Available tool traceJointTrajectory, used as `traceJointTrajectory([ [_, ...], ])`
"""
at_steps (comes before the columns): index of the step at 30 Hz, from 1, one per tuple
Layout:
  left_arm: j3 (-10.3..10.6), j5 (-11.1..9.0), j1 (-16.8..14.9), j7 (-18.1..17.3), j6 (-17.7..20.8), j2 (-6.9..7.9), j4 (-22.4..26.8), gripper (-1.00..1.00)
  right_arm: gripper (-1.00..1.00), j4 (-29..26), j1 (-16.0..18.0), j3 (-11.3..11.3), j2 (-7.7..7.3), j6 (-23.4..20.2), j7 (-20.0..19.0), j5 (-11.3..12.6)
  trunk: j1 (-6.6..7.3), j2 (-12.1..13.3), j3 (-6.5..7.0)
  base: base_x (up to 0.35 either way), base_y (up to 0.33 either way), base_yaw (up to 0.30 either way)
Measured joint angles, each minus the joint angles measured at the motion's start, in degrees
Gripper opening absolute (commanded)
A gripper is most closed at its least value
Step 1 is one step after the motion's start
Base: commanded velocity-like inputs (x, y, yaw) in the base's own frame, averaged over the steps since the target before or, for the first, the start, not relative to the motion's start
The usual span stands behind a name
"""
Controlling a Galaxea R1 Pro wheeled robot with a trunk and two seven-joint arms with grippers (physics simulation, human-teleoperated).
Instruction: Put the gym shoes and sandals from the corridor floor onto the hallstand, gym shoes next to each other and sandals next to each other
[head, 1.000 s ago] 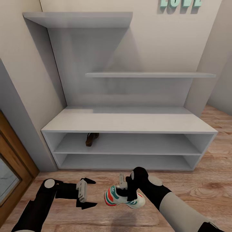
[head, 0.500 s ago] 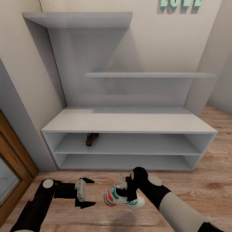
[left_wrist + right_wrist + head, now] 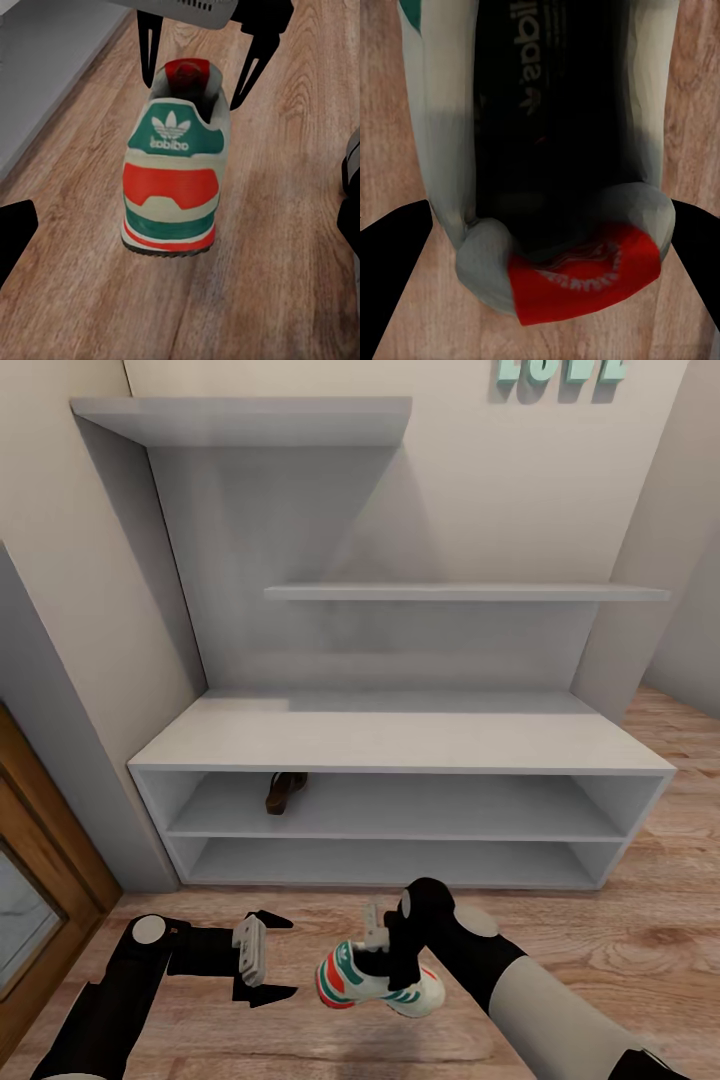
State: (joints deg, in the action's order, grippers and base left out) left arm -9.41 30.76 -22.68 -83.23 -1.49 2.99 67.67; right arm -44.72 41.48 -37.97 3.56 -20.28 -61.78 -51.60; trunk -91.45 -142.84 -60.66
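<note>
Head view: the hallstand [image 3: 400, 745] stands against the wall at 12 o'clock from the robot. One brown sandal [image 3: 285, 792] lies on its upper open shelf, towards the 10 o'clock end. That is the one item of four seen on the rack. The broad top and the lower shelf hold no shoe. The right gripper [image 3: 385, 957] reaches down into one gym shoe [image 3: 378, 984], which sits at 6 o'clock of the rack, low over the corridor floor [image 3: 640, 950]. Whether its sole touches the planks cannot be told. The left gripper [image 3: 270, 961] is at 9 o'clock of the shoe, near it but apart, its two dark fingers spread and nothing between them.

Left wrist view: this camera looks at the heel of the gym shoe [image 3: 171, 180]. The right gripper [image 3: 201, 64] comes in from above; one dark finger runs down each side of the shoe's collar, at the tongue. The left fingertips [image 3: 15, 232] sit wide apart at the frame edges.

Right wrist view: the camera looks straight into the gym shoe [image 3: 547, 150]. One finger [image 3: 390, 270] lies outside each wall of the shoe, so the grip is judged closed on the shoe.

Status, as a judgement: one sandal is stowed, one gym shoe is in hand and not yet on the rack. The other gym shoe and other sandal remain to be fetched and paired.
</note>
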Motion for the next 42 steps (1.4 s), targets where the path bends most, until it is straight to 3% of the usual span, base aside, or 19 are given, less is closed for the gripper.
traceJointTrajectory([
  [26,0.09,0.00,0.00,0.00,0.00,-0.03,-0.24,1.00,-1.00,-0.10,0.01,0.08,0.57,0.00,-0.02,-0.01,0.00,0.00,0.00,0.000,0.000,0.000],
  [31,0.32,0.03,0.00,0.19,0.00,-0.07,-2.34,1.00,-1.00,-0.10,0.01,0.08,0.57,0.00,0.01,-0.01,0.00,0.00,0.00,0.000,0.000,0.000],
  [42,0.51,-0.20,0.00,5.39,-0.05,-0.09,-5.61,1.00,-1.00,-0.10,0.01,0.09,0.57,0.00,0.03,-0.01,0.00,0.00,0.00,0.000,0.000,0.000],
])
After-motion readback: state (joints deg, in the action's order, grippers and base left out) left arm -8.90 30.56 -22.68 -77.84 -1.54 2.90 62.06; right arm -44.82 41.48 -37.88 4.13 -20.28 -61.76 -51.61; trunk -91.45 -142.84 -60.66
